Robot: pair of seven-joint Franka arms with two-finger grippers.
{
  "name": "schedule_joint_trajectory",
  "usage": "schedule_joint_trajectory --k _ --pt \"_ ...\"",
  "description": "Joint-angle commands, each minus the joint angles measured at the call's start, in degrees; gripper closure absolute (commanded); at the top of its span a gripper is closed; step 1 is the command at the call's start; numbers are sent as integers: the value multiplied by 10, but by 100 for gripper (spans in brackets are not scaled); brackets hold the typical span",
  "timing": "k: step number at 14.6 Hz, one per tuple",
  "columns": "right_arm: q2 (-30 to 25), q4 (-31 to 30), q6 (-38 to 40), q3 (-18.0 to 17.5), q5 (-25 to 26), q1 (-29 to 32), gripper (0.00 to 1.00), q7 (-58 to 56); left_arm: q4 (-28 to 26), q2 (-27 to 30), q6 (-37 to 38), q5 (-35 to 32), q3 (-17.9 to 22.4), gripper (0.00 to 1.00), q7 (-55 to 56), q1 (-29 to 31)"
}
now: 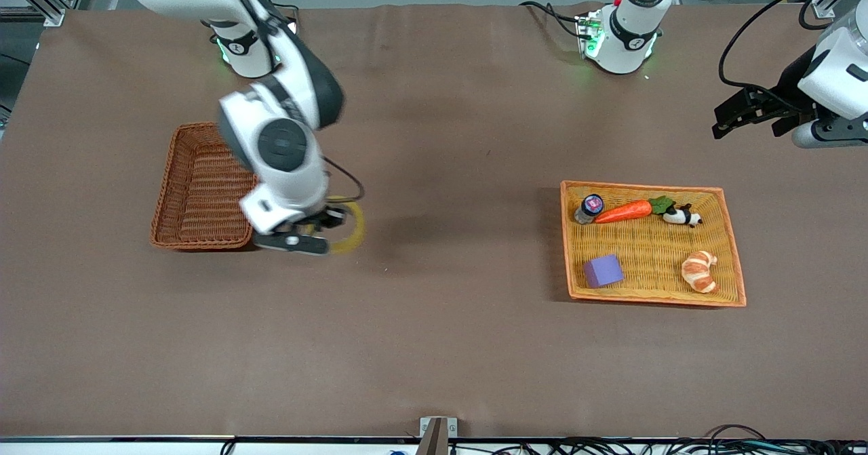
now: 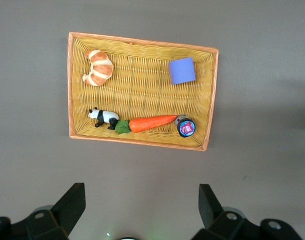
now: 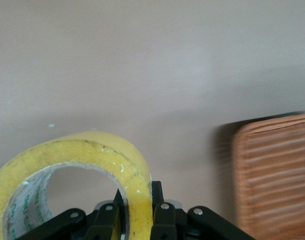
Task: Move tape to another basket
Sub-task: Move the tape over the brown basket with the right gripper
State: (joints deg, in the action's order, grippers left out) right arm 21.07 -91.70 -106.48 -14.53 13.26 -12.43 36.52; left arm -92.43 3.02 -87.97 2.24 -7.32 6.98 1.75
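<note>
My right gripper (image 1: 324, 228) is shut on the tape (image 1: 350, 226), a yellowish ring, and holds it up in the air over the bare table just beside the reddish-brown basket (image 1: 196, 187), toward the right arm's end. In the right wrist view the fingers pinch the tape's wall (image 3: 110, 170), one inside the ring and one outside, and the basket (image 3: 272, 175) shows to one side. My left gripper (image 1: 736, 114) is open and empty, waiting high near the left arm's end of the table; its wrist view shows its spread fingers (image 2: 72, 205).
The orange-yellow woven tray (image 1: 729, 251) lies toward the left arm's end and holds a carrot (image 1: 624, 211), a small bottle (image 1: 588, 208), a panda toy (image 1: 681, 217), a purple block (image 1: 603, 270) and a croissant (image 1: 700, 271). It also shows in the left wrist view (image 2: 142, 142).
</note>
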Motion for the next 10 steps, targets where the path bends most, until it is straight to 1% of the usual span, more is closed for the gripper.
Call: schedule_joint_trajectory --k 1,2,3,4,7,9,10 --pt "-114 -121 -15 -11 -38 85 100 -122 -13 12 -4 10 2 0 -61 25" --pt "-141 -150 -17 2 -51 97 100 -162 -13 11 -8 10 2 0 -64 26" --pt "-166 -183 -26 33 -59 97 100 -206 -13 10 -12 9 3 0 -64 25" --pt "-191 -222 -45 57 -65 96 100 -241 -10 6 -12 8 2 0 -64 25" --pt "-261 -360 -142 127 -68 95 100 -341 -4 2 -13 4 2 0 -75 26" --pt "-282 -428 -195 163 -68 95 99 -384 5 -6 -13 4 2 0 -74 25" --pt "-286 -451 -215 184 -68 95 99 -409 4 -7 -13 4 2 0 -74 25"
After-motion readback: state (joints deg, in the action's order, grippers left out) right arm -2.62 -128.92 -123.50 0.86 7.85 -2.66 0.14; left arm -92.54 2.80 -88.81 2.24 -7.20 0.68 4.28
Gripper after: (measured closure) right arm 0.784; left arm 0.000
